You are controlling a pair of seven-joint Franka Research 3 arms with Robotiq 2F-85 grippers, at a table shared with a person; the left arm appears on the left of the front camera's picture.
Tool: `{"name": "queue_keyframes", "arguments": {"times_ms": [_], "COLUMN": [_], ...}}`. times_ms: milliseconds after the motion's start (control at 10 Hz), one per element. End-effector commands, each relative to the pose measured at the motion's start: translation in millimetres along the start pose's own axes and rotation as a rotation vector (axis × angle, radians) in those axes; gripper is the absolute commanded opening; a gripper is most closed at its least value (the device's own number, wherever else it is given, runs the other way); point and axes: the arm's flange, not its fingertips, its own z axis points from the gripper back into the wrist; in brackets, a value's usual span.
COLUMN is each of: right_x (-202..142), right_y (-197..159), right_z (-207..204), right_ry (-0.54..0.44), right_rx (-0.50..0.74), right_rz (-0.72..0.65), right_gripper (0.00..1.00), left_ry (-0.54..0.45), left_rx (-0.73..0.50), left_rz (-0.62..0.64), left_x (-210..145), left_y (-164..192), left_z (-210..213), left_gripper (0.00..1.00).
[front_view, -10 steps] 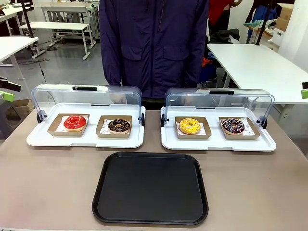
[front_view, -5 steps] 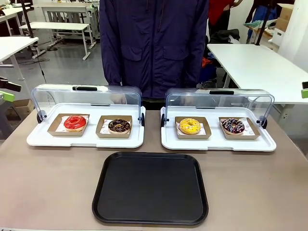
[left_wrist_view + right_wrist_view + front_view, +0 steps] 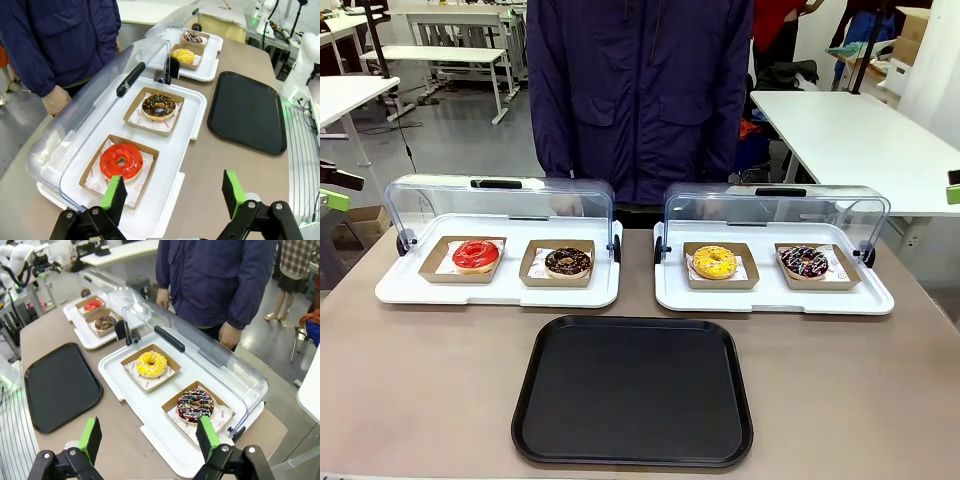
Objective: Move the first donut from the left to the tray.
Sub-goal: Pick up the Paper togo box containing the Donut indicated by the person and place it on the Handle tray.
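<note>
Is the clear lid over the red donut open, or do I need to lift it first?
Open: the clear lid is swung back to the far side, leaving the red donut uncovered from above.

A yellow-glazed donut sits in a brown cardboard tray on a white tray whose clear lid is raised. A sprinkled chocolate donut lies just to its right on the same tray. To its left, on a second white tray, sits a chocolate-glazed donut, and behind it stands a person in a navy jacket.
</note>
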Motion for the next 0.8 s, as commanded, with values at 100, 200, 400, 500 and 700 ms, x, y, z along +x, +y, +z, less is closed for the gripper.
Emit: {"name": "queue_keyframes", "arguments": {"times_ms": [100,200,400,500,700], "right_x": [1.3,1.3,1.3,1.3,1.3], "right_y": [-3.1,-3.1,-3.1,-3.1,-3.1], "right_z": [-1.3,-1.3,-1.3,-1.3,-1.3], "right_ry": [-0.027,-0.027,-0.027,-0.027,-0.027], "right_rx": [0.003,0.003,0.003,0.003,0.003], "right_rz": [0.025,0.025,0.025,0.025,0.025], "right_gripper": [1.0,1.0,1.0,1.0,1.0], "left_ry": [-0.003,-0.003,-0.003,-0.003,-0.003], "left_rx": [-0.002,-0.002,-0.002,-0.002,-0.002], "left_rz": [-0.001,-0.001,-0.001,-0.001,-0.001], "left_x": [0.3,0.3,0.3,0.3,0.3], "left_y": [-0.3,-0.3,-0.3,-0.3,-0.3], "left_z": [-0.1,-0.1,-0.1,-0.1,-0.1], "left_gripper": [1.0,1.0,1.0,1.0,1.0]}}
